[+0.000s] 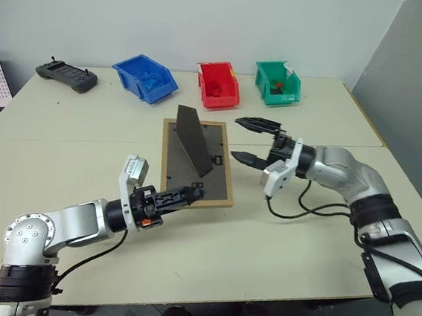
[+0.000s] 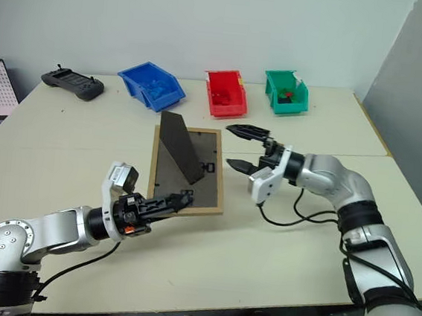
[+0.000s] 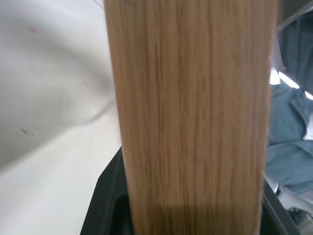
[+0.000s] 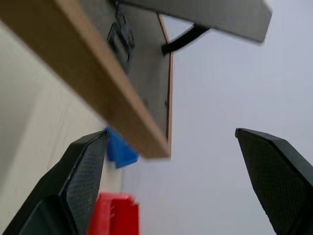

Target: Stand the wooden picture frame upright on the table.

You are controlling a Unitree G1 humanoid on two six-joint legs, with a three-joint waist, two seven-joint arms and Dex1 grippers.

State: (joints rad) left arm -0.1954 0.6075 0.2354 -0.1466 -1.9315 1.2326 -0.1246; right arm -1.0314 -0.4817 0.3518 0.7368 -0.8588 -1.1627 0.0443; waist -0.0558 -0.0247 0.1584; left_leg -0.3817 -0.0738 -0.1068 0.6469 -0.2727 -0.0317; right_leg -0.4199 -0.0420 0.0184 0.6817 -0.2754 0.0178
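The wooden picture frame (image 1: 182,172) is held back side up above the middle of the table (image 1: 262,245), and its dark easel stand (image 1: 195,138) sticks up from the back panel. My left gripper (image 1: 190,194) is shut on the frame's near edge. In the left wrist view the light-wood edge (image 3: 190,117) runs between its fingers. My right gripper (image 1: 235,138) is open just right of the frame, pointing at its right side without touching it. The right wrist view shows the frame's edge (image 4: 98,93) ahead of the spread fingers (image 4: 83,171).
A blue bin (image 1: 145,78), a red bin (image 1: 218,84) and a green bin (image 1: 278,82) stand in a row along the far side. A black controller (image 1: 67,77) lies at the far left. A grey partition (image 1: 419,88) borders the right side.
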